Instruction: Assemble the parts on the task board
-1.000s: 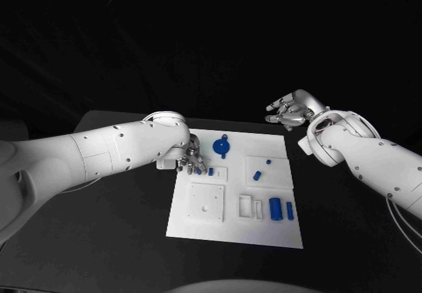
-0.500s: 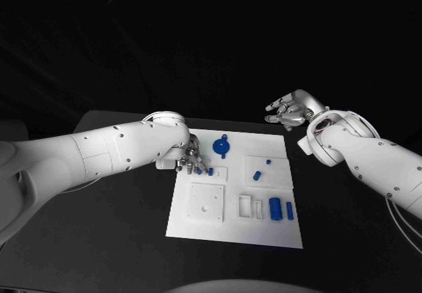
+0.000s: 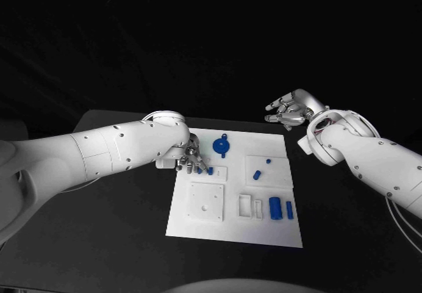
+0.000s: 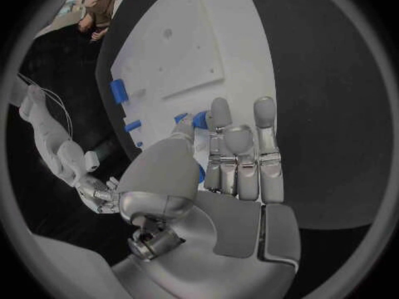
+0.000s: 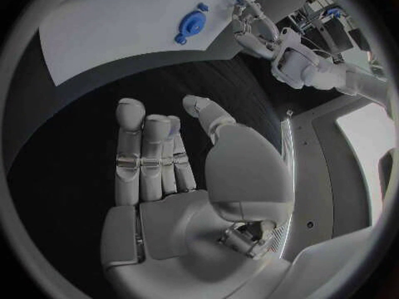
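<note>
Both hands unmoved: left hand (image 3: 191, 160) pinches blue part (image 3: 200, 170); right hand (image 3: 286, 110) spread, empty.

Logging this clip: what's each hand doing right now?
Left hand: pinching a small blue part over the task board.
Right hand: open, holding nothing.

You can't tell if the left hand (image 3: 187, 160) holds the small blue part (image 4: 199, 119) at its fingertips; its fingers cover most of it. Some of the board's (image 3: 264, 232) far-left part by that hand is hidden under the fingers too.
</note>
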You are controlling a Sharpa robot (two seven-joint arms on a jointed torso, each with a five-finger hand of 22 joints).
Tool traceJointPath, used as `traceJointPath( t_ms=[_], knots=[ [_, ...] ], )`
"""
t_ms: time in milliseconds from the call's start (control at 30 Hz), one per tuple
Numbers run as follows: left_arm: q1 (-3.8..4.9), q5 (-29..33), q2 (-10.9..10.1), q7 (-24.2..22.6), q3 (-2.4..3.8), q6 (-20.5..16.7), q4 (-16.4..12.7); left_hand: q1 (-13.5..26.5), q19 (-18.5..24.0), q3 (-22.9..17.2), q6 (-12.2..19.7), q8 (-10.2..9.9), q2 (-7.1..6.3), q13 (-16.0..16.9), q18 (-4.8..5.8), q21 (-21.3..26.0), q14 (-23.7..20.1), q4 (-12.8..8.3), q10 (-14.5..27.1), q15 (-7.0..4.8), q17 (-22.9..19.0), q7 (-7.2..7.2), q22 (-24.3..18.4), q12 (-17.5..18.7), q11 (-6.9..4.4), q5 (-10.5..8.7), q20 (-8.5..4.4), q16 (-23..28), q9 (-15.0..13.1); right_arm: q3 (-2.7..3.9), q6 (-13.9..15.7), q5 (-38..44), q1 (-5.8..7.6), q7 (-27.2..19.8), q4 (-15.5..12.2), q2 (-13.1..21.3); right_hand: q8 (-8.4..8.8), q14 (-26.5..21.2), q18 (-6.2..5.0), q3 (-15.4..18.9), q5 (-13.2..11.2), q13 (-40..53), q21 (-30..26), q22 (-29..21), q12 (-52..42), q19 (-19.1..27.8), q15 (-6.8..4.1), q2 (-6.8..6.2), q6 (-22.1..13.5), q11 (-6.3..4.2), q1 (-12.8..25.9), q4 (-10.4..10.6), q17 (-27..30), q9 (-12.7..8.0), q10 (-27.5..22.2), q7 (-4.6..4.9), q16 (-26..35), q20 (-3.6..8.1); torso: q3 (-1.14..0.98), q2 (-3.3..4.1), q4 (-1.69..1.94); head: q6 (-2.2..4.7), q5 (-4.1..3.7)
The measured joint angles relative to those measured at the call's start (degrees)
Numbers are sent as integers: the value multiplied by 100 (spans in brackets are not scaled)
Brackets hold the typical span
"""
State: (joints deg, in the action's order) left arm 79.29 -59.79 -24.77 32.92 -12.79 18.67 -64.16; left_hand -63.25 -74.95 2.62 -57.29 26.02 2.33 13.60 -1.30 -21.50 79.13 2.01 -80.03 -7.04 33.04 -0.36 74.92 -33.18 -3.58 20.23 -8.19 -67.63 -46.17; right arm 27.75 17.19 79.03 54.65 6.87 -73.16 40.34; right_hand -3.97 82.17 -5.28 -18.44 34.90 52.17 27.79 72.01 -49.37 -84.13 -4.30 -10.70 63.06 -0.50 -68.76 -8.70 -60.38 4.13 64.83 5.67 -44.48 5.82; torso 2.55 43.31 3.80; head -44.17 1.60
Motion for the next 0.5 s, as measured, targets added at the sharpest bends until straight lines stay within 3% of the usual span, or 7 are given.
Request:
traceJointPath(
  t_ms=[300, 500],
  knots=[
    [-2, -20, -16, -32, 3, 19, 1, 0, 0, 49, 0, 12, 0, 5, 0, 0, 0, 49, 20, 0, 0, 0, 0, -21, 20, -98, 0, 0, -14, 0, -12, -1, 0, -2, 3, 5, 0, 0, 0, 6, 12, 0, 0, 0, 0, 0, 0, 0, 0, 0, 0, -11, 0, 0, 0, 0, 0, 0, 0, 0, 0, -3, 0],
    [-3, -35, -37, -65, 5, 28, -5, 0, 0, 49, 0, 29, 0, 4, 0, 0, 0, 49, 20, 0, 0, 0, -1, -21, 20, -120, 0, 0, -22, 0, -19, -2, 0, -2, 5, 9, 0, 0, -62, 8, 39, 1, 0, 0, 0, 0, 0, 0, 0, 0, 0, -55, 0, 0, 0, 0, 0, 0, 0, 0, -1, -5, 0]
  ],
)
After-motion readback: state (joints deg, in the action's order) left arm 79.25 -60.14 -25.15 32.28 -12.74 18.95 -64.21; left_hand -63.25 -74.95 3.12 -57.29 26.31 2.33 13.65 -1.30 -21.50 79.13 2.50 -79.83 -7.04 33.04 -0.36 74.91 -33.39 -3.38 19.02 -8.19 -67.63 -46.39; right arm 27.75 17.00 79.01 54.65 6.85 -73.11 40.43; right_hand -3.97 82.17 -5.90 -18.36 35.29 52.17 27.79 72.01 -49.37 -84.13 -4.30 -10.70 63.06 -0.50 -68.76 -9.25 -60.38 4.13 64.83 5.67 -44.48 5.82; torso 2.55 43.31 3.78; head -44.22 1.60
